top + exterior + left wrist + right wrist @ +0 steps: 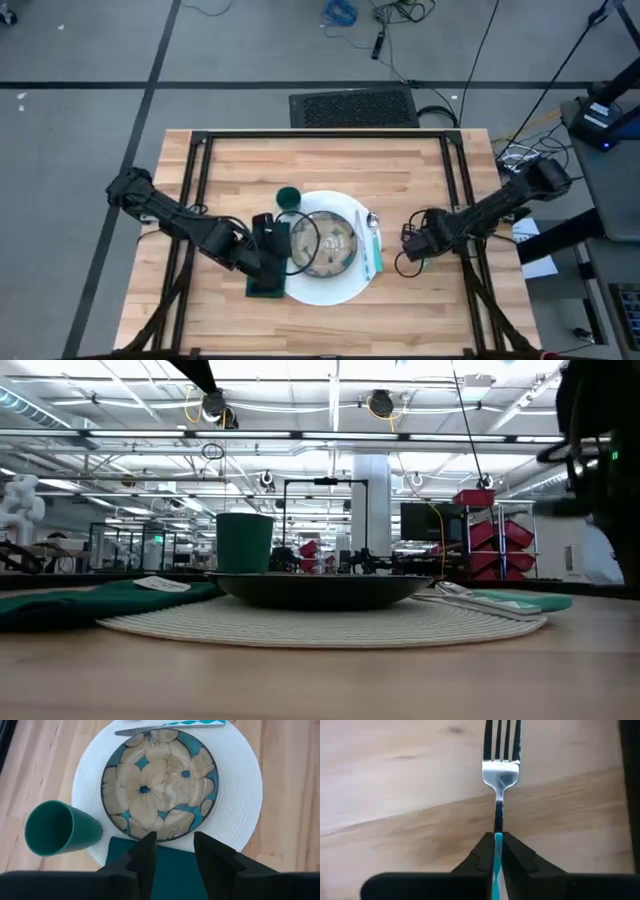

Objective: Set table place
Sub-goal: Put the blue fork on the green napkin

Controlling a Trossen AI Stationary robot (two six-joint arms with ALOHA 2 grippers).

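Two sets of fingers over the table (420, 165): left (172, 855) apart, right (496, 851) clamped on fork (501, 765).

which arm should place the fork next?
Right. Its end effector is already shut on the fork, over bare table beside the placemat. The left end effector is open, empty, above the napkin.

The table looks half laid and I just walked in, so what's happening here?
A place setting is being laid on the table. The right gripper has its fingers shut on a fork above bare wood, right of the round white placemat. The left gripper is open over the green napkin. The floral plate and green cup are placed.
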